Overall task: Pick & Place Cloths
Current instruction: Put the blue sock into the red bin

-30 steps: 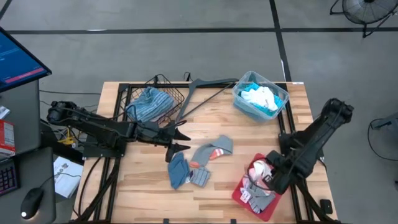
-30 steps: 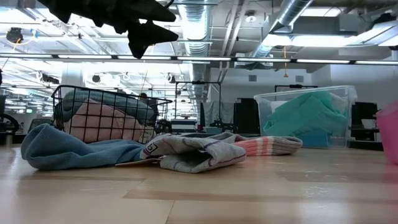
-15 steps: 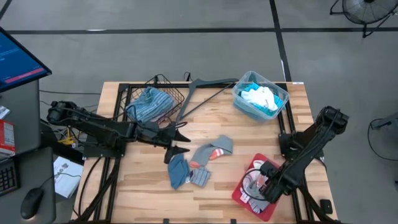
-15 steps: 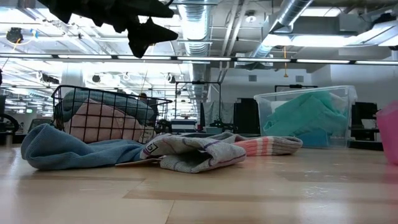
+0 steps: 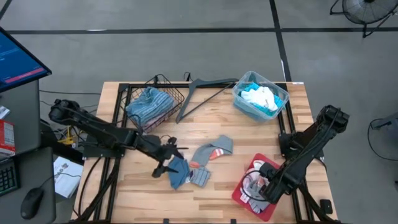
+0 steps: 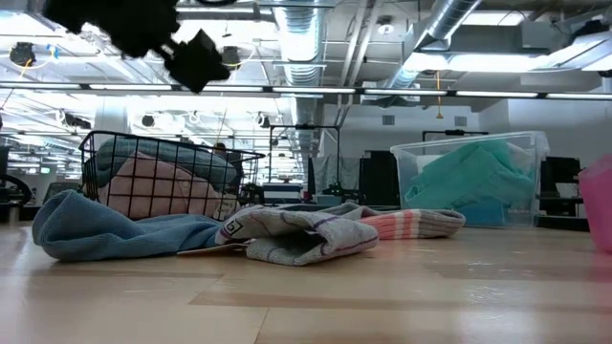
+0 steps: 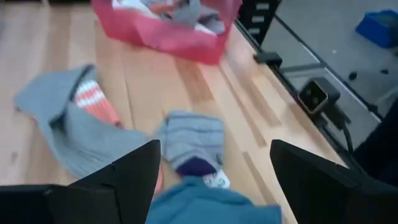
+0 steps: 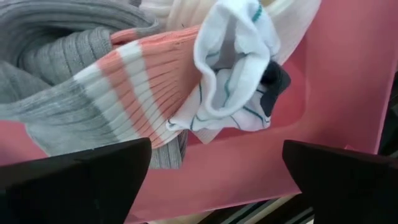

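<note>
Cloths lie in four places on the wooden desk (image 5: 211, 124): a loose heap (image 5: 198, 162) at centre, a striped bundle in the wire basket (image 5: 171, 93), turquoise pieces in the clear bin (image 5: 283, 99), socks in the red tray (image 5: 239, 194), partly hidden by the right arm. Left gripper (image 5: 166, 160) hovers at the heap's edge, jaws spread, empty. Right gripper (image 8: 211, 163) hangs above the tray's socks (image 8: 230, 56), jaws wide, holding nothing. Ceiling ducts cross the workshop behind.

Crumpled blue cloth (image 5: 178, 172), striped grey sock (image 5: 200, 177) and grey garment with orange trim (image 5: 213, 149) lie bunched mid-table. Blue-grey striped cloth (image 5: 149, 103) fills a wire basket; turquoise and white cloths (image 5: 259, 98) a clear bin; socks (image 5: 258, 186) a red tray.
</note>
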Controlling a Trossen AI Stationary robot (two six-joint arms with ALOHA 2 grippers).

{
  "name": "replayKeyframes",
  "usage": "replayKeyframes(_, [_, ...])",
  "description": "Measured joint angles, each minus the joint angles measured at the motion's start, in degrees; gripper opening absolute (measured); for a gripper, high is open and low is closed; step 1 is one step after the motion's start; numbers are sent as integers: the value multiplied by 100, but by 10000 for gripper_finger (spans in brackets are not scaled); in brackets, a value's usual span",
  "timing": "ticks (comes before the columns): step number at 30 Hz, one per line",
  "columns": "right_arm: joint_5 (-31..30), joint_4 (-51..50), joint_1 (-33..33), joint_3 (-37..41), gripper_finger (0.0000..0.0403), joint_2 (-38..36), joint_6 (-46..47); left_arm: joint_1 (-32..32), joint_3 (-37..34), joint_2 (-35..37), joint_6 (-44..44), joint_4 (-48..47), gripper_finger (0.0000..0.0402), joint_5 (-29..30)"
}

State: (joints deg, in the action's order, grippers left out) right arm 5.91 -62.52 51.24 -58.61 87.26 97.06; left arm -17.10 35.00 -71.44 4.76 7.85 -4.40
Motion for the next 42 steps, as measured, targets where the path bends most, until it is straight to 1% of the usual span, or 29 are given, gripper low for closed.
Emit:
replayKeyframes(4, [2, 17, 0, 0, 361, 0, 0, -109, -219, -328, -144, 25, 289, 6])
replayKeyframes(9, [2, 120, 0, 0, 353, 0, 31, -331, -428, -984, -154, 628, 289, 12])
replayKeyframes(12, [0, 196, 0, 0, 348, 0, 35, -493, -428, -1394, -294, 787, 289, 219])
replayKeyframes(15, [2, 229, -4, 0, 346, 0, 40, -634, -429, -1798, -449, 861, 289, 569])
replayKeyframes(17, [2, 264, 2, 0, 345, 0, 44, -671, -430, -2062, -454, 967, 289, 671])
replayKeyframes(20, [2, 324, 2, 0, 346, 0, 44, -668, -423, -2358, -307, 1057, 286, 772])
replayKeyframes(22, [2, 346, 2, 0, 345, 0, 9, -627, -408, -2469, -129, 1127, 276, 793])
replayKeyframes(25, [0, 419, 1, 0, 342, 0, -8, -621, -404, -2491, 91, 1110, 241, 818])
replayKeyframes(27, [-1, 518, 2, 0, 340, 0, -89, -618, -406, -2481, 217, 1077, 203, 838])
replayKeyframes(29, [-2, 594, 0, 0, 336, 2, -221, -614, -410, -2454, 459, 1041, 156, 838])
replayKeyframes(33, [-47, 787, -44, -2, 328, -34, -389, -612, -414, -2393, 840, 951, 45, 830])
replayKeyframes(34, [-90, 905, -78, -2, 326, -66, -459, -612, -415, -2335, 935, 912, 24, 775])
replayKeyframes(35, [-188, 979, -105, -14, 324, -107, -522, -609, -422, -2262, 1025, 841, 15, 732])
replayKeyframes(37, [-521, 1016, -176, -80, 322, -205, -696, -597, -439, -2067, 1075, 599, 12, 692])
replayKeyframes(39, [-944, 1116, -287, -174, 321, -305, -946, -578, -456, -1794, 1078, 361, 8, 703])
replayKeyframes(42, [-1697, 1170, -502, -329, 321, -514, -1444, -484, -445, -1250, 1077, 339, 3, 726])
